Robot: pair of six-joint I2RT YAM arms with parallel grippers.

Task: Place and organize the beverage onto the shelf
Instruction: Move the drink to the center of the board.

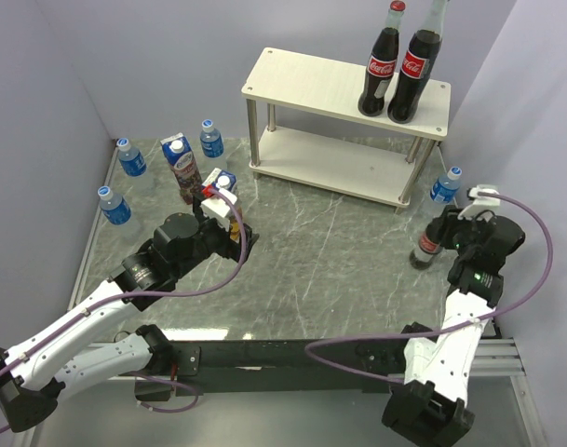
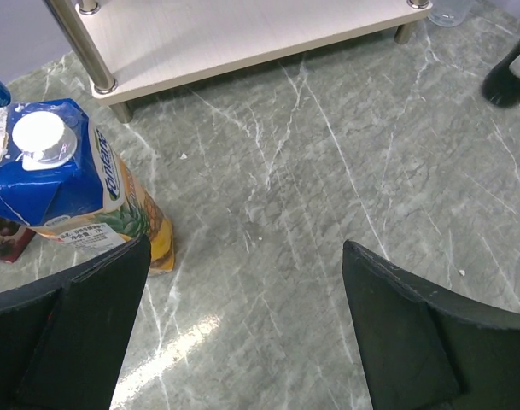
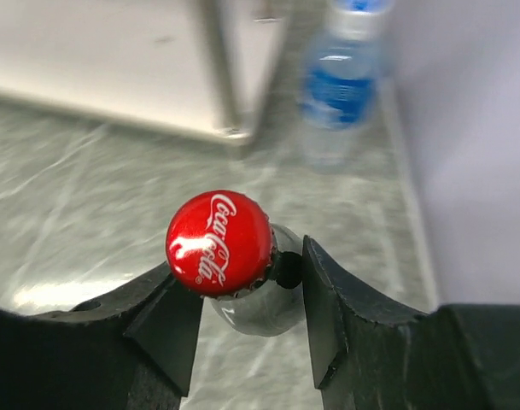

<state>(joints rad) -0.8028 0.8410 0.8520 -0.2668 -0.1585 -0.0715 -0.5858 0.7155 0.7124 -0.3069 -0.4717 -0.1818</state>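
Two Coca-Cola bottles [image 1: 381,74] stand on the shelf [image 1: 302,79], top board, right end. The third Coca-Cola bottle [image 3: 219,243] is held off the table [image 1: 339,251] right of the shelf, with the right gripper [image 3: 242,286] pinching its neck under the cap, as far as shows. Step in hand: carrying this bottle toward the shelf. Next calls for a straight lift above the top board, then set-down beside the pair; left gripper [image 2: 242,282] spread wide, empty, beside the pineapple carton [image 2: 72,179].

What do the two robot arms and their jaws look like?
Both the left arm and the right arm have white links and black joints. A purple cable loops along each. The jaws are black, broad and wedge-shaped. A small green light shows on the right arm.
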